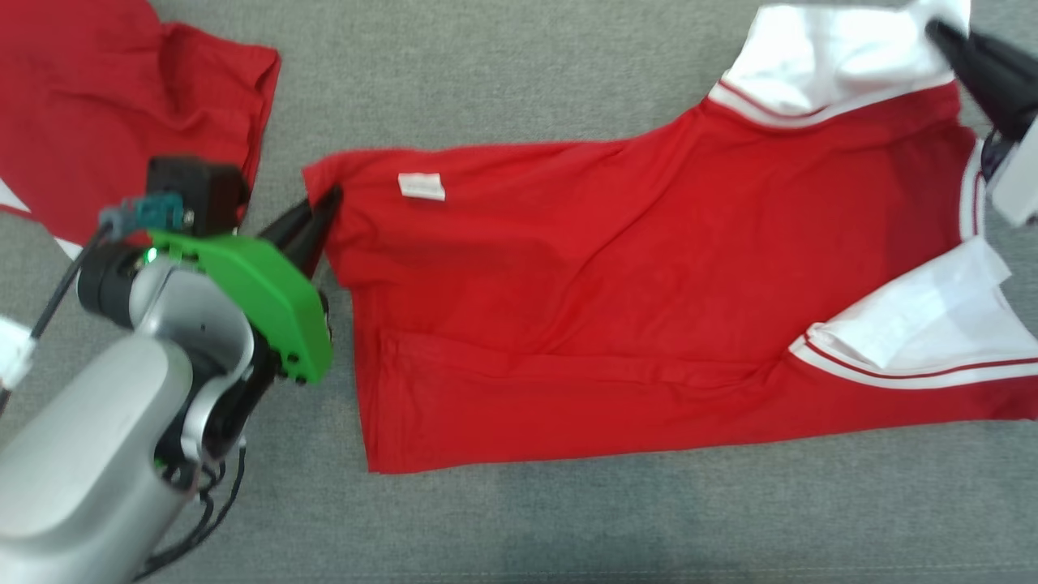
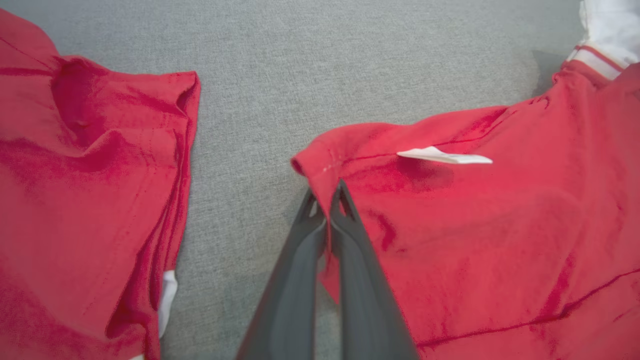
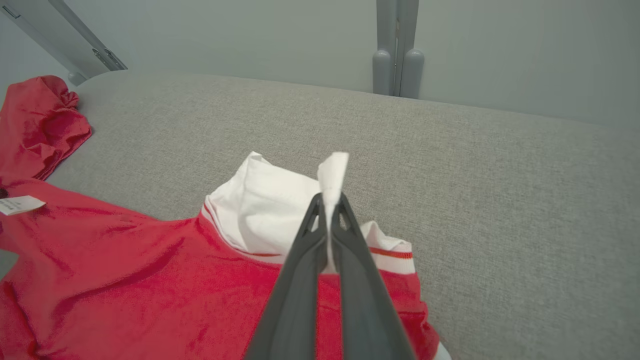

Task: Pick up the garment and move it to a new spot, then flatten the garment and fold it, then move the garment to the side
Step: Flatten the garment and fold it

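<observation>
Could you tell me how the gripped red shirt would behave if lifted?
Probably floppy: the red shirt lies creased, so its middle would likely sag between the left gripper pinching its corner and the right gripper pinching its white sleeve. It looks thin, likely light.

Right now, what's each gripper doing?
Left gripper: shut on the garment, red corner.
Right gripper: shut on the garment, white part.

Nothing legible here: the small white tag (image 1: 422,186) on the garment (image 1: 608,308), upper left of centre, is too blurred.
</observation>
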Controlling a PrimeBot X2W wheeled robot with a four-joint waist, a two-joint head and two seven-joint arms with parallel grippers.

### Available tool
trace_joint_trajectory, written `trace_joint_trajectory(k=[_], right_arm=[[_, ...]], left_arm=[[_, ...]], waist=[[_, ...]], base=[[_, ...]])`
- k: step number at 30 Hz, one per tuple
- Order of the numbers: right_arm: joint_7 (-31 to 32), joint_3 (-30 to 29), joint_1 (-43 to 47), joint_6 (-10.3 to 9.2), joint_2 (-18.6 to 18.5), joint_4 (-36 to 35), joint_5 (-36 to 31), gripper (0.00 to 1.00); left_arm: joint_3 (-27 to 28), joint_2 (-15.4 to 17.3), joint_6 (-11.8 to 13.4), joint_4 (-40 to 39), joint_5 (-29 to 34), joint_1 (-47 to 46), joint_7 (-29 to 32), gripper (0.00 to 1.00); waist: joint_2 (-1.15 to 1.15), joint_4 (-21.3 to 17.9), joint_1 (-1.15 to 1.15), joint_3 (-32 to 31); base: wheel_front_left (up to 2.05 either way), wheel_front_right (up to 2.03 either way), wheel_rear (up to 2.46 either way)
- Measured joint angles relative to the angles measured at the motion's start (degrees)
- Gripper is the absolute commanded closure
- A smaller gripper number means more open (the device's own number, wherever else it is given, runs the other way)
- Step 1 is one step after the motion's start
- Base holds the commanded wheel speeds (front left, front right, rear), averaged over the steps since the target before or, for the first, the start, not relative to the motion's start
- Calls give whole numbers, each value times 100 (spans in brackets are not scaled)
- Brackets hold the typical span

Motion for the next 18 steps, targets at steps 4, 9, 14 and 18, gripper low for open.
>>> trace_joint_trajectory(k=[4, 9, 14, 18], right_arm=[[-208, -201, 879, 0, -121, -422, 97, 100], [-446, -636, 1899, 0, -116, -883, 190, 100], [-492, -976, 2668, -1, -7, -1104, 189, 100], [-489, -1074, 3116, 0, 270, -1181, 91, 100]], left_arm=[[-7, 224, 202, -435, -65, 667, -169, 100], [36, 318, 390, -810, -229, 1323, -419, 100], [151, 427, 504, -990, -359, 1652, -576, 100], [213, 472, 530, -962, -495, 1876, -673, 100]], waist=[[0, -186, 0, -264], [0, -393, 0, -565], [0, -528, 0, -756], [0, -664, 0, -854]], base=[[0, 0, 0], [0, 0, 0], [0, 0, 0], [0, 0, 0]])
